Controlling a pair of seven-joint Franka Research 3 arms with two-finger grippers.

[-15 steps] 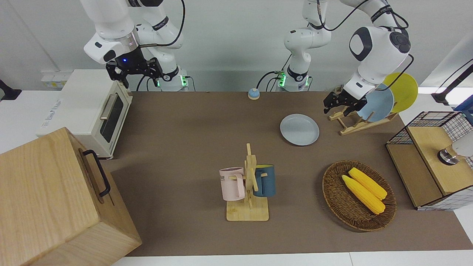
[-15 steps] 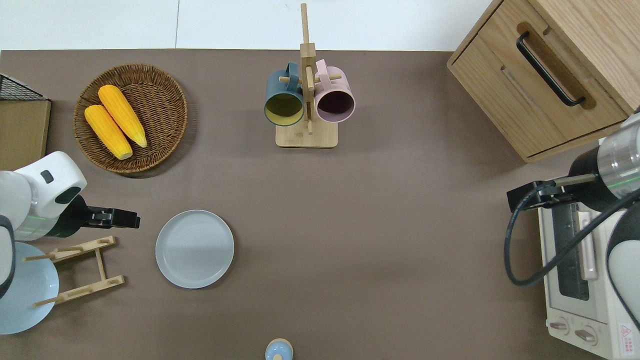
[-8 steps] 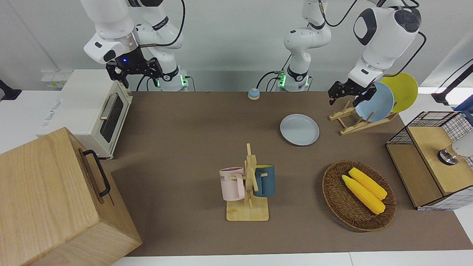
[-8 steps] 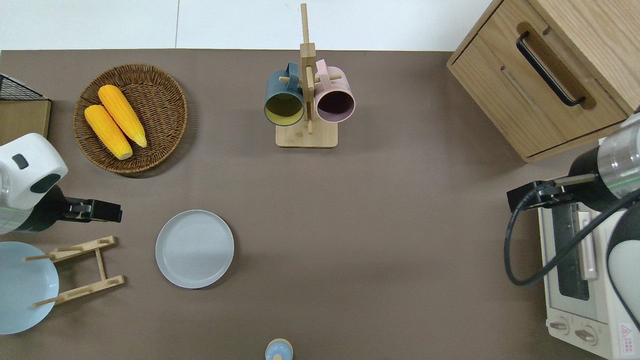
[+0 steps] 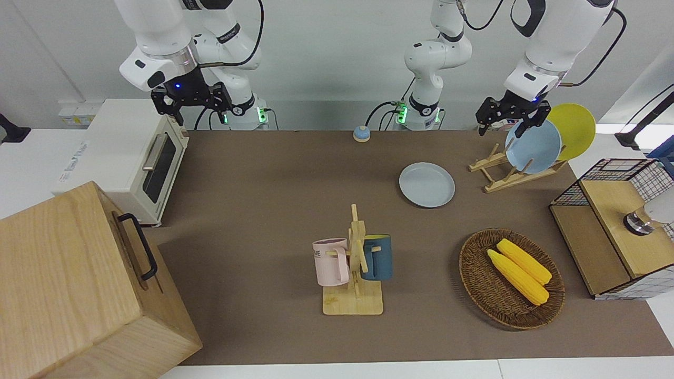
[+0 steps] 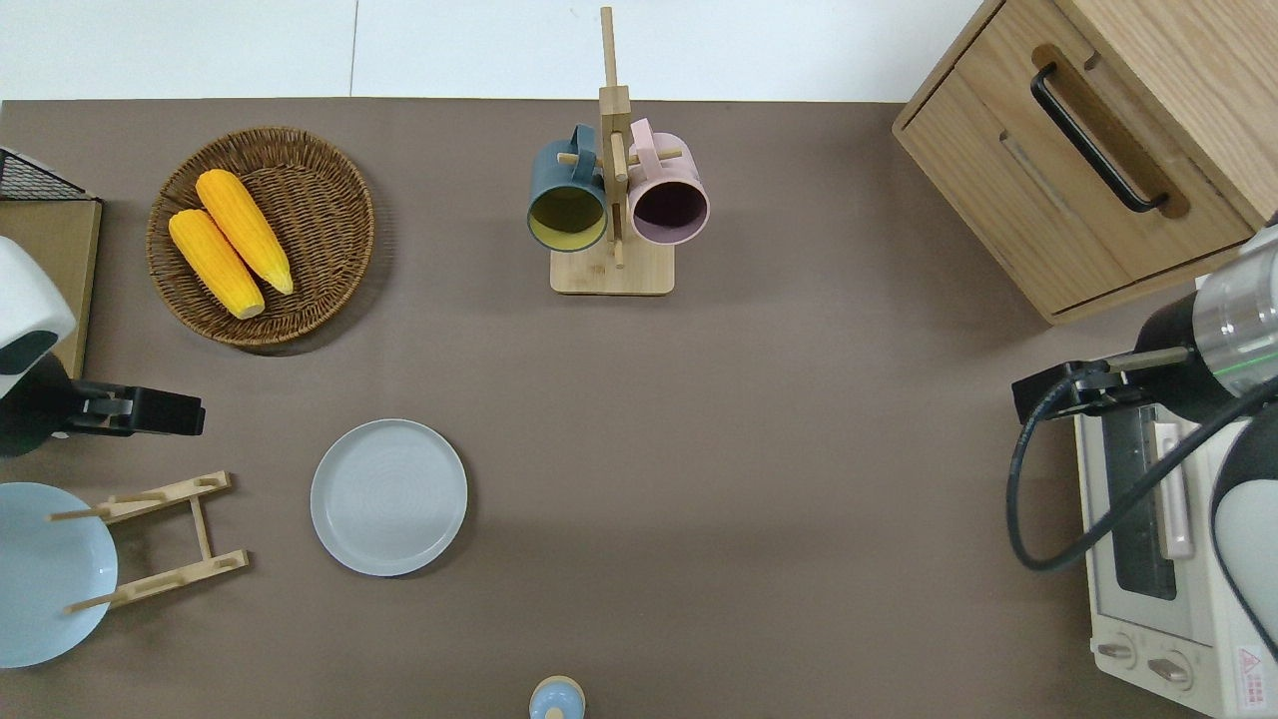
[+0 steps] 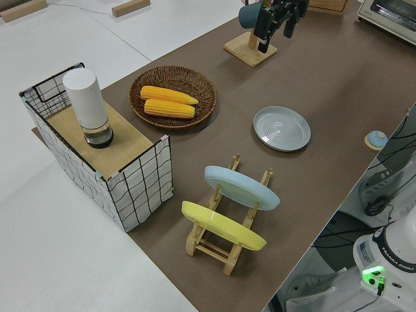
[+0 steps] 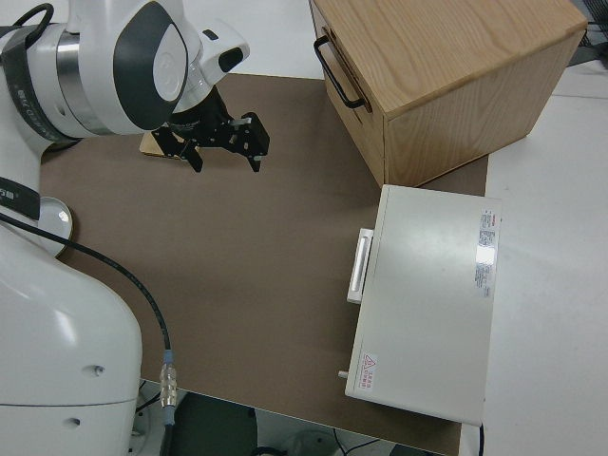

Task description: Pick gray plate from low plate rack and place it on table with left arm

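Observation:
The gray plate (image 5: 426,184) (image 6: 388,496) (image 7: 281,128) lies flat on the brown table (image 5: 263,200), with nothing touching it. Beside it, toward the left arm's end, stands the low plate rack (image 5: 500,173) (image 6: 160,539) (image 7: 224,237). The rack holds a sky-blue plate (image 5: 534,146) and a yellow plate (image 5: 574,129) on edge. My left gripper (image 5: 509,120) (image 6: 190,414) (image 7: 278,19) hangs open and empty, high over bare mat between the rack and the wicker basket. The right arm is parked, its gripper (image 5: 192,100) (image 8: 223,142) open.
A wicker basket (image 6: 262,235) with two corn cobs lies farther from the robots than the rack. A mug tree (image 6: 611,200) with two mugs stands mid-table. A wire crate (image 5: 613,226) is at the left arm's end. A wooden cabinet (image 5: 79,284) and toaster oven (image 5: 131,158) are at the right arm's end.
My left gripper has risen almost straight up. The plate and the right arm have not moved.

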